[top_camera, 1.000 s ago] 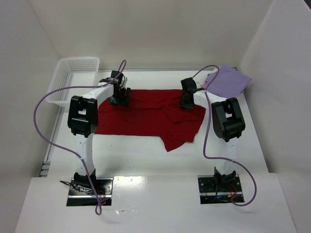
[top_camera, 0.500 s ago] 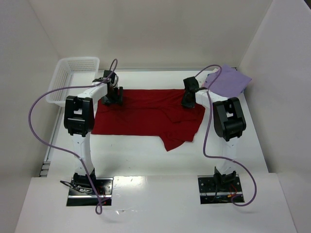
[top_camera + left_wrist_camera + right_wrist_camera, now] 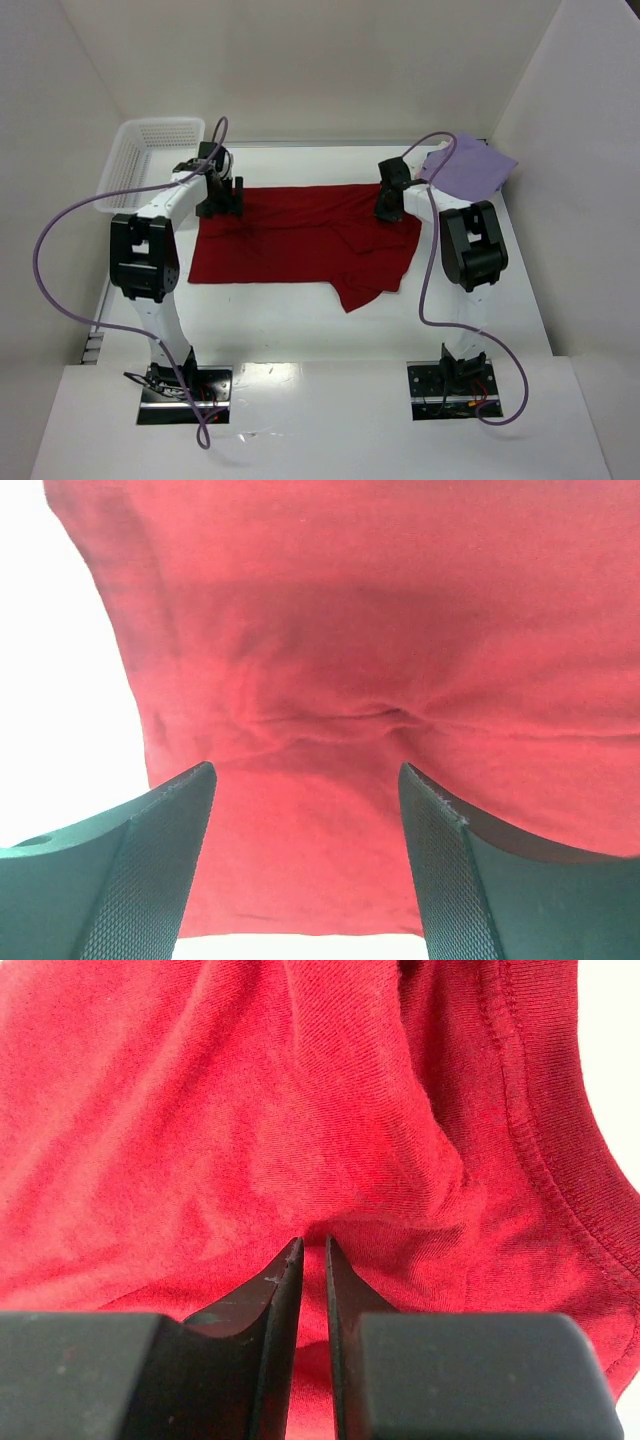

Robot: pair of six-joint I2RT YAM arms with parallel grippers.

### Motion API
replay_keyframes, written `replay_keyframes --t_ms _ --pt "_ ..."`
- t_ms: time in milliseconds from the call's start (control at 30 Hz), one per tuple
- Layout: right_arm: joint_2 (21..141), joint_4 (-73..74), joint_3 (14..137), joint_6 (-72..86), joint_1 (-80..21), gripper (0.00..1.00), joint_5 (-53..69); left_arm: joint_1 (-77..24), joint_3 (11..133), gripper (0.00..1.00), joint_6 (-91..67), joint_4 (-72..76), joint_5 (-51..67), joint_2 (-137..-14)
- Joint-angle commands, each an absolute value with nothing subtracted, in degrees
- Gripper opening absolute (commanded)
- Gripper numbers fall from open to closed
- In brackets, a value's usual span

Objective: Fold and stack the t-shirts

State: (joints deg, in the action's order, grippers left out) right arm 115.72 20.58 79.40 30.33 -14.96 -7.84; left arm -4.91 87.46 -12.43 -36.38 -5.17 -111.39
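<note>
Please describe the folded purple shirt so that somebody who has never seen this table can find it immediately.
Start from the white table and go to its far right corner, seen from above. The lavender t-shirt lies there, folded into a flat square. Unlike the dark red t-shirt spread out across the middle of the table, it is pale, compact and already folded.

No writing, label, brand mark, number or sign can be read anywhere in these three camera views.
</note>
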Motion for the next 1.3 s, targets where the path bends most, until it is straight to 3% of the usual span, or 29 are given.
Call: replay_keyframes --t_ms 0,200,233,300,333,400,567,933,1267 --pt "111.3 20.4 79.7 29.6 -14.5 0.20 -7.6 -4.4 86.3 0.82 -14.3 -37.1 -6.2 -107.9" --pt "103.6 23.3 76.4 30.7 -14.5 0.53 -7.6 -4.4 79.3 0.82 -22.8 -35.1 -5.4 -100.0" --pt "101.6 23.3 73.8 31.2 -14.5 0.69 -7.6 -4.4 77.6 0.82 -24.1 -34.3 -6.0 -96.2" --pt "95.4 23.3 70.6 32.3 -14.5 0.80 -8.3 -4.4 74.0 0.84 -27.3 -31.5 -6.0 -90.7" --pt "91.7 23.3 67.5 33.6 -14.5 0.91 -8.3 -4.4 70.9 0.84 -28.3 -30.9 -5.5 -89.2" --pt "88.9 23.8 64.8 35.1 -14.5 1.00 -8.3 -2.9 68.4 0.85 -29.9 -29.4 -4.2 -86.0" --pt "82.1 24.4 54.9 44.4 -16.3 1.00 -8.1 -0.4 61.2 0.85 -34.5 -26.1 2.4 -81.4" --pt "62.7 26.8 35.3 54.8 -22.3 1.00 -9.2 4.9 47.6 0.86 -38.8 -23.6 1.8 -67.9" --pt "61.1 22.4 30.2 54.8 -22.3 1.00 -7.5 7.6 41.5 0.86 -43.1 -21.4 2.9 -69.4"
